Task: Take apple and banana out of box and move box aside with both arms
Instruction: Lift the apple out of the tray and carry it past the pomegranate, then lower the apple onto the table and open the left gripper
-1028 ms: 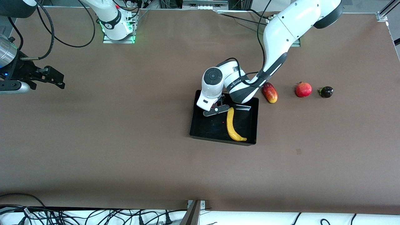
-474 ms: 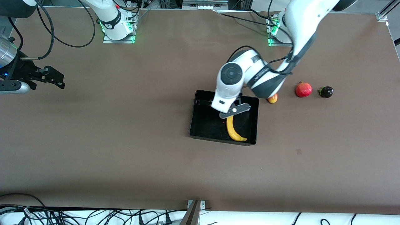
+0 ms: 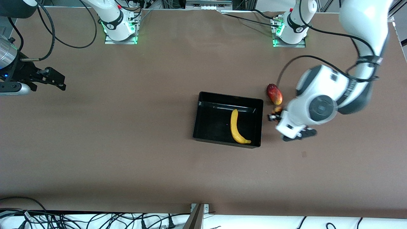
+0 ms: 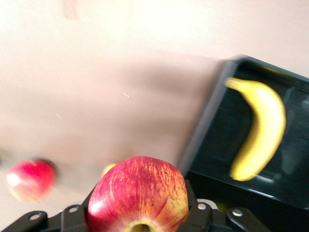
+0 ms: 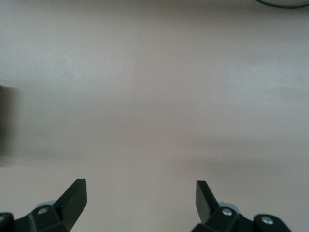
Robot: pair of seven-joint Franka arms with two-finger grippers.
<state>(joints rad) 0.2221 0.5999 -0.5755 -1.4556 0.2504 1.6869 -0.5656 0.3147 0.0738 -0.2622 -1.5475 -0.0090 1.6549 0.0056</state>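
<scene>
The left gripper (image 3: 276, 117) hangs over bare table just beside the black box (image 3: 203, 127), at the box's side toward the left arm's end of the table, and its fingers are clamped around the apple (image 4: 138, 193). In the left wrist view the apple fills the space between the two black fingers (image 4: 193, 212), red streaked with yellow, stem hollow facing the camera. In the front view only a small red-orange sliver of that fruit (image 3: 278, 109) peeks out by the wrist (the big white wrist joint covers most of it), so I take it to be the same apple, though that view alone would not settle it. The banana (image 3: 237, 126) lies inside the box, along the wall toward the left arm's end, one tip close to the wall nearest the front camera. The mango (image 3: 274, 94) rests on the table near the box's corner, farther from the front camera than the gripper. A red round fruit (image 4: 30, 179) shows blurred in the left wrist view; it is hidden by the arm in the front view. The right gripper (image 5: 140, 200) waits over bare table at the right arm's end, fingers spread wide and holding nothing.
</scene>
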